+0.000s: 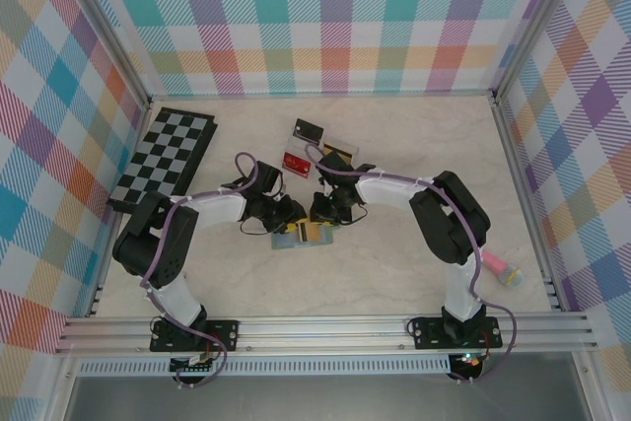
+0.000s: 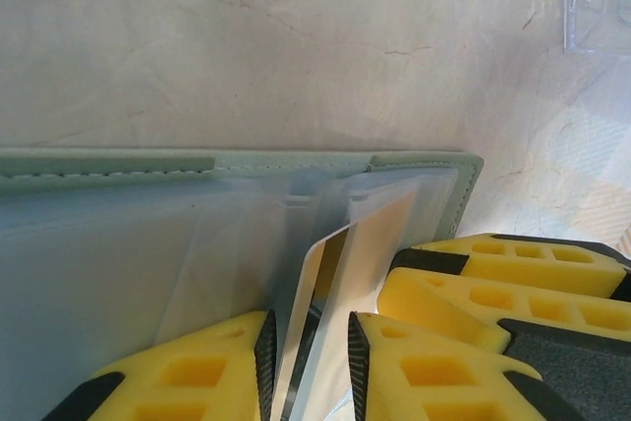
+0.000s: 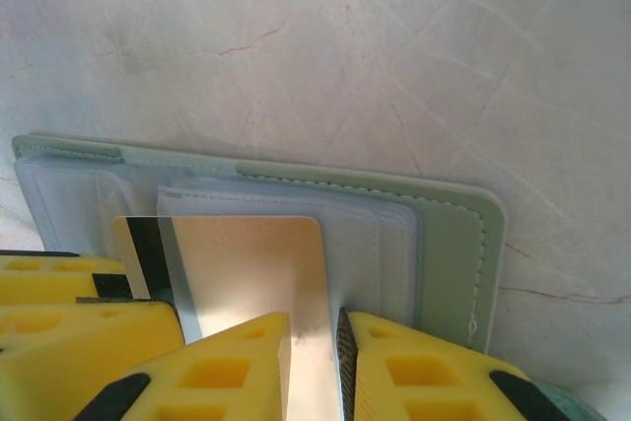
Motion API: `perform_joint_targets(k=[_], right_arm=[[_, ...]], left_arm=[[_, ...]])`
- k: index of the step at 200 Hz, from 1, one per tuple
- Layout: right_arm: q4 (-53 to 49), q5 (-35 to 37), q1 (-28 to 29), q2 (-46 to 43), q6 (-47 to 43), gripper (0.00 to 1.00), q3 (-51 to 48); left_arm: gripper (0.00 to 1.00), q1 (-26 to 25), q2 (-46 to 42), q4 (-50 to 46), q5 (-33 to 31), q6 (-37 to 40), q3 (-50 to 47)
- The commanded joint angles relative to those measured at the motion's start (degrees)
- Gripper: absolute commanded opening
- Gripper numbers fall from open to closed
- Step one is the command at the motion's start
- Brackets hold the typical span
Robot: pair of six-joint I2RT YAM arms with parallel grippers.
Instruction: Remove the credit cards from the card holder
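On table (image 1: 414,145) centre, card holder (image 3: 454,234) lies open, long axis L-R; left gripper (image 2: 311,327) & right gripper (image 3: 315,317) both still open at credit card (image 3: 246,263).

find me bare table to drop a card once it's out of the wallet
Bare marble-look tabletop at back right, between the clear plastic tray and the right wall; also the near strip between the arm bases. Crowded: the centre, where the left pincer and right pincer meet over the grey-green folding wallet, and back left by the black-and-white chequered board.

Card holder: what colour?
The card holder is grey-green, pale blue inside; best in the right wrist view.
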Motion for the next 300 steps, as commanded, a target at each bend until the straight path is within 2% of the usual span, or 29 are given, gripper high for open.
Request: perform_joint_targets(k=[1, 138, 162, 217, 245, 260, 279, 300], right_arm=[[-1.73, -0.28, -0.01, 2.08, -0.16, 0.21, 0.66], [-2.83, 1.5, -0.27, 1.42, 0.72, 0.22, 0.31], [-2.52, 1.59, -0.51, 0.71, 0.82, 0.22, -0.22], [0.12, -0.45, -0.64, -3.91, -0.79, 0.26, 0.03], [2.48, -2.81, -0.58, -8.64, -2.99, 0.27, 0.78], [3.39, -2.89, -0.78, -11.73, -3.56, 0.33, 1.01], [5.74, -4.23, -1.6, -15.12, -3.17, 0.45, 0.12], [10.65, -9.5, -3.79, -17.78, -0.78, 0.55, -2.39]], left_arm=[[0.25, 0.37, -1.83, -2.43, 0.55, 1.88, 1.06], [0.04, 1.68, -4.72, -6.45, -0.94, 6.08, 1.95], [0.0, 2.42, -5.74, -11.2, -2.44, 7.92, 2.24], [0.0, 3.45, -11.49, -23.67, -8.12, 15.13, 8.67], [0.0, 4.08, -13.89, -26.3, -10.23, 16.58, 11.56], [0.0, 4.88, -14.95, -25.52, -8.79, 16.5, 12.66], [0.0, 7.21, -15.74, -19.36, -1.75, 13.39, 12.04], [0.0, 8.71, -15.79, -12.7, 4.46, 9.04, 11.75]])
